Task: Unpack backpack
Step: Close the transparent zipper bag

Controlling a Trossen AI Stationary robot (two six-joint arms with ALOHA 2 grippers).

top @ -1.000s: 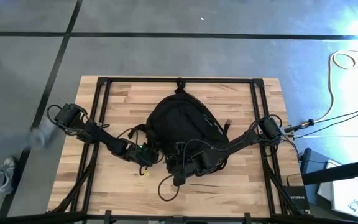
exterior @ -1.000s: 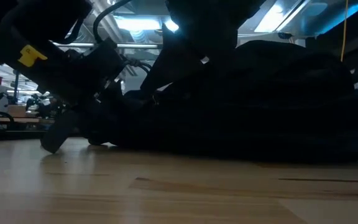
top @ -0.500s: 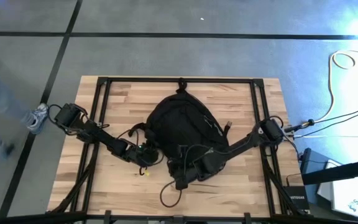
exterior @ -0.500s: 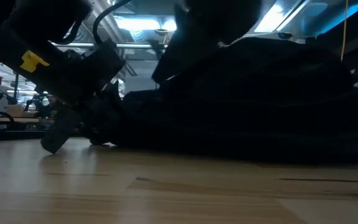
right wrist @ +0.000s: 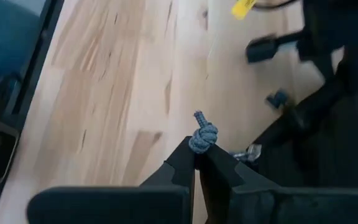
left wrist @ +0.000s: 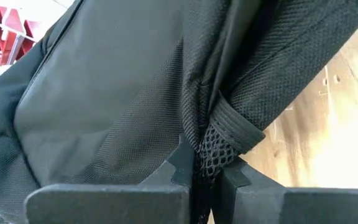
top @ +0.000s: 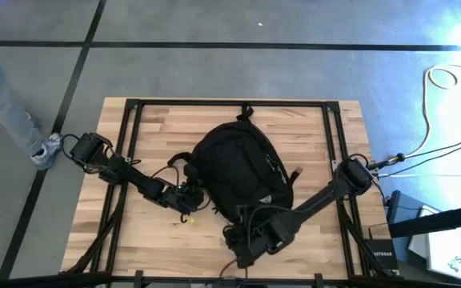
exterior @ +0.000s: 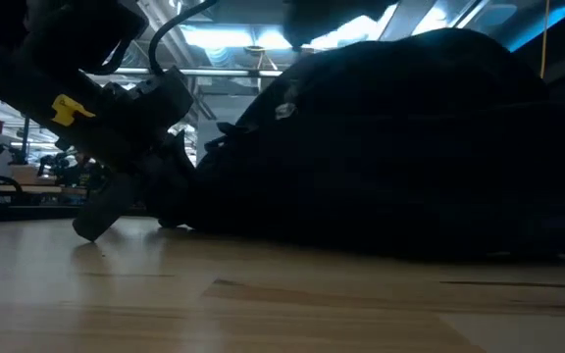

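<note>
Bright ceiling lamps backlight the low view, leaving the large black fabric backpack (exterior: 400, 147) a near-featureless silhouette, while the pale wooden slatted counter (top: 142, 132) is evenly lit from above, bluish glare washing the overhead view's right corner.

I see matt black woven cloth on the backpack (top: 238, 172), coarse mesh edging, pale smooth planked wood table (top: 310, 128).

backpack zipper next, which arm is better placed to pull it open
Probably the right: its fingers are shut on the knotted zipper cord. The left gripper only pinches the backpack strap.
</note>
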